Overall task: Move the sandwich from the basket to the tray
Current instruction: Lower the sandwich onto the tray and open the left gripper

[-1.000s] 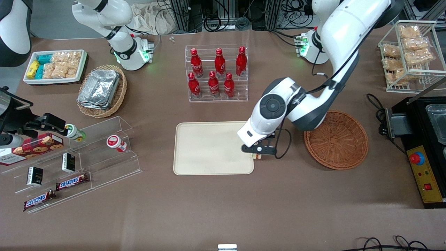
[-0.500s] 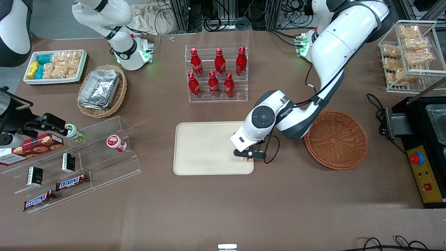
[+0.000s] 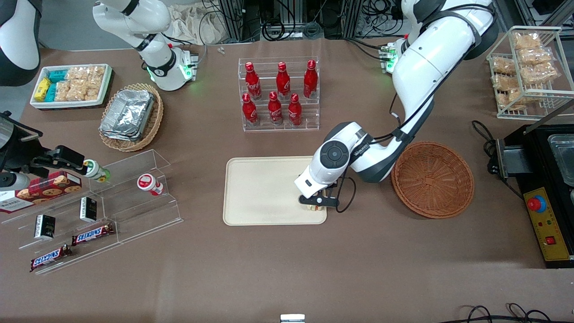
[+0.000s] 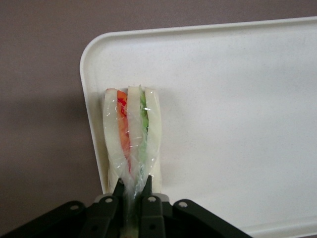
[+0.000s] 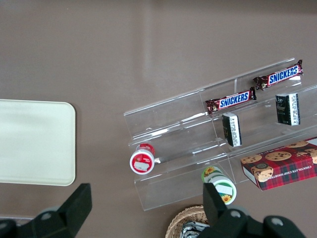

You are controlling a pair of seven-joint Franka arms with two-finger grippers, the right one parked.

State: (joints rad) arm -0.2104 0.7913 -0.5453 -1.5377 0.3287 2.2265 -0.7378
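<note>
Gripping the sandwich (image 4: pixel 131 136) in closed jaws, the gripper (image 3: pixel 317 204) hovers low over the tray (image 3: pixel 264 188) corner nearest the basket (image 3: pixel 432 179). Next, likely lower slightly and release.

I work in a robotics lab staged as a snack shop: my brown bench (image 3: pixel 269 269) carries a clear rack of red soda bottles (image 3: pixel 279 94), acrylic steps with Snickers bars (image 3: pixel 92 233), and cable tangles (image 3: pixel 287 18) by metal framing at its edge.
</note>
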